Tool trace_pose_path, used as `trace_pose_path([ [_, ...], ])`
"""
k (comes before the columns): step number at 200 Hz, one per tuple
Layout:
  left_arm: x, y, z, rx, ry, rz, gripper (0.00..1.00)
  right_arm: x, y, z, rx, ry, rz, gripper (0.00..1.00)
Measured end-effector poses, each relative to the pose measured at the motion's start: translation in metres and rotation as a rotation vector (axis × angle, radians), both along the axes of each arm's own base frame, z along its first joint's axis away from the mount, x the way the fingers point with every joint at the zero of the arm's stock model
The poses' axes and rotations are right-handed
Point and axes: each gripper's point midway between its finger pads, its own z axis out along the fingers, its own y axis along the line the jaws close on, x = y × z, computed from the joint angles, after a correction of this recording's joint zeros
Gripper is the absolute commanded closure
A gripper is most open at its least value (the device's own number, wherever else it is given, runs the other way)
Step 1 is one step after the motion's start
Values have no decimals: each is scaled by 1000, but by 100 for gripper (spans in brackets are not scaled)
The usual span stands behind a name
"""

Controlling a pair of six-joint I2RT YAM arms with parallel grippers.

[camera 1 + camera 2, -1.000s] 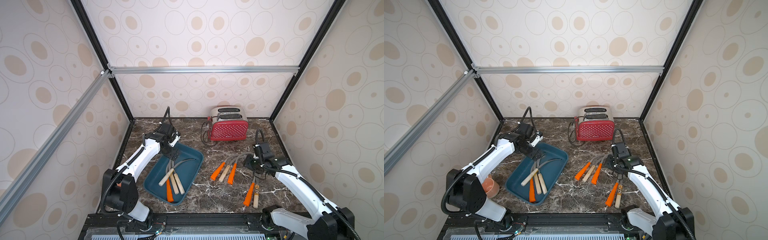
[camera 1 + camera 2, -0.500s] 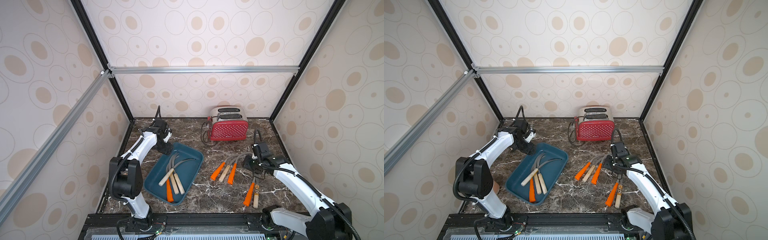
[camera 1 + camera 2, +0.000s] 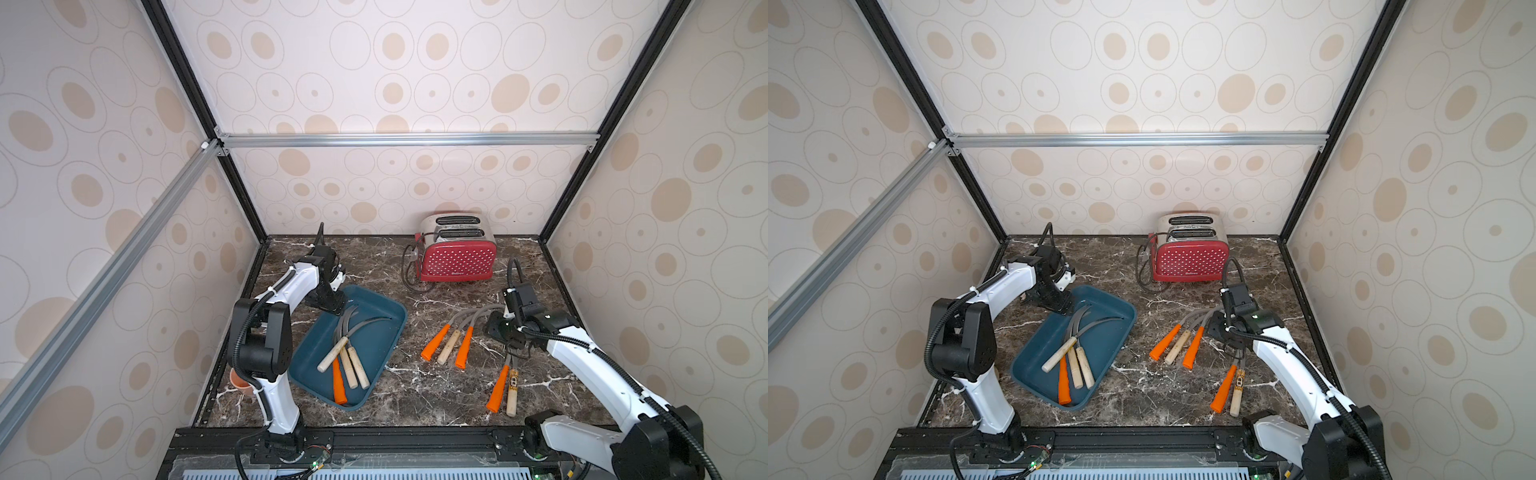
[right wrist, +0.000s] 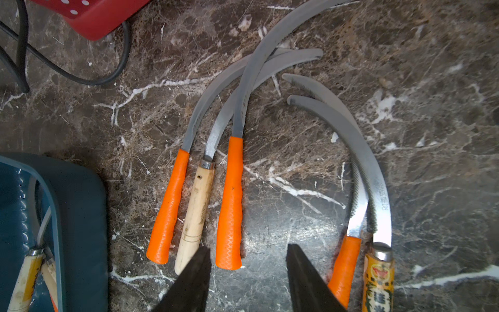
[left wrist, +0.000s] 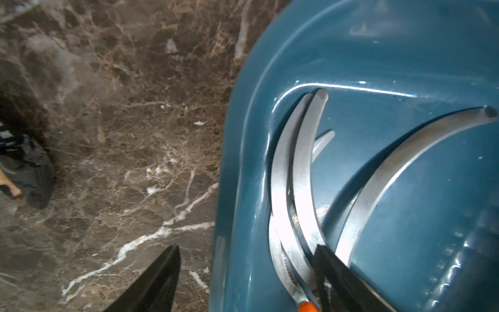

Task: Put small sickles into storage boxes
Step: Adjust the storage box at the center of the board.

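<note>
The storage box is a dark teal tray (image 3: 384, 328) (image 3: 1115, 328) on the marble, and several small sickles (image 3: 347, 361) (image 3: 1073, 361) lie in it. Three more sickles (image 3: 446, 345) (image 4: 199, 194), two with orange handles and one with a wooden handle, lie right of the tray. A further pair (image 3: 503, 386) (image 4: 361, 216) lies nearer the front. My left gripper (image 3: 328, 301) (image 5: 247, 247) is open astride the tray's far-left rim (image 5: 243, 162), one finger over the marble and one over the blades (image 5: 305, 167). My right gripper (image 3: 505, 332) (image 4: 248, 247) hangs open over bare marble between the two loose groups.
A red polka-dot toaster (image 3: 457, 257) with a black cord (image 4: 81, 78) stands at the back. An orange-brown cup (image 3: 241, 380) sits by the left arm's base. Patterned walls and black frame posts enclose the marble top on three sides.
My left arm has pulled back toward the left wall, its gripper shifting from over the tray's far end to its far-left rim with jaws slightly narrower. The right arm has barely moved.
</note>
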Motion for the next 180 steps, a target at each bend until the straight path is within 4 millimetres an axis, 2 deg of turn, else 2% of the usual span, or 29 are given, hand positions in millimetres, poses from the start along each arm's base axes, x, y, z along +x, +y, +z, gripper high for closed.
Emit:
trace_pose_path([
  [35, -1, -7, -1, -38, 10, 2, 31, 0, 0, 0, 1, 0, 0, 51],
  [93, -2, -14, 0, -88, 18, 1, 34, 0, 0, 0, 2, 0, 1, 51],
  [105, -3, -16, 0, -99, 20, 5, 40, 0, 1, 0, 3, 0, 2, 51],
  [130, -3, -19, 1, -124, 25, 5, 41, 0, 1, 0, 4, 1, 2, 51],
  [141, -4, -21, 1, -135, 26, 3, 39, 0, 1, 0, 5, 1, 2, 51],
  [180, -4, -22, 1, -142, 30, -2, 25, 0, 2, 0, 11, 3, 6, 51],
])
